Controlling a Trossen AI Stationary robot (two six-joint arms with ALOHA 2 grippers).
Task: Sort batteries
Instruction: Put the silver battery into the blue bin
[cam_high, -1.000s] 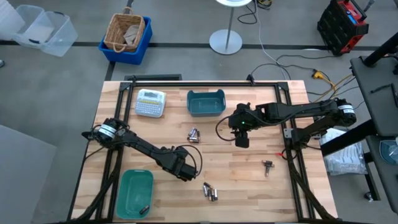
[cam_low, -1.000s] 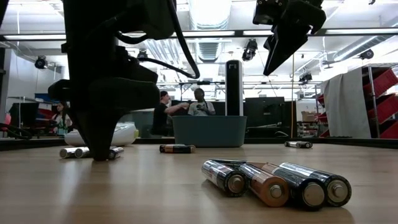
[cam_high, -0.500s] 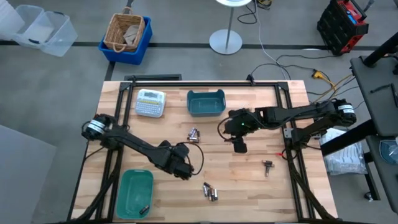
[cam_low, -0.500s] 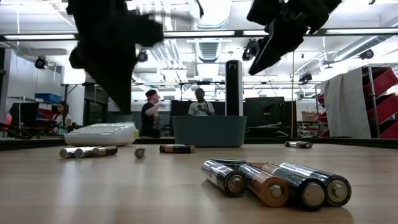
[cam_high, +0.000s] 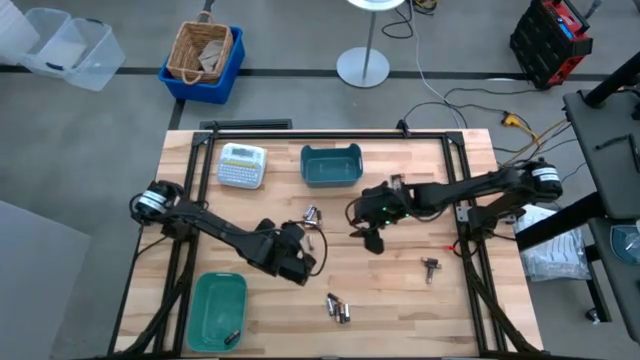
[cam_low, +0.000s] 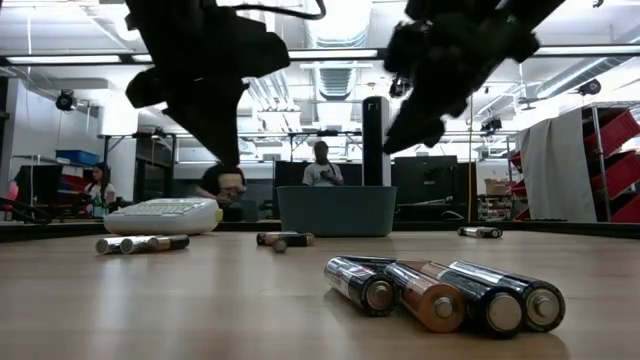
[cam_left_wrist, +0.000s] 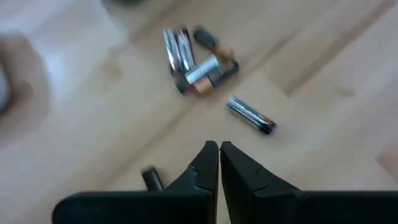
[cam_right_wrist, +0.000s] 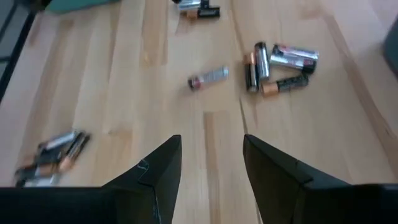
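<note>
Nearest the low camera, on the wooden table (cam_high: 400, 300): 4 batteries (cam_low: 440, 290) side by side, ends forward; from above, this cluster (cam_high: 338, 308) lies toward the near edge, right of the green tray (cam_high: 215, 305), which holds 1 battery (cam_high: 231, 337). Beyond the cluster, above the table: left gripper (cam_left_wrist: 219, 149), jaws closed on nothing, and right gripper (cam_right_wrist: 210, 152), jaws open and empty. Between the grippers and the teal bin (cam_high: 331, 165): a loose pile of batteries (cam_high: 311, 215), with 1 single battery (cam_left_wrist: 250, 115) just beside it. Left of the teal bin: a white label-maker (cam_high: 242, 165). Beyond the table, people (cam_low: 322, 165) standing in the room.
</note>
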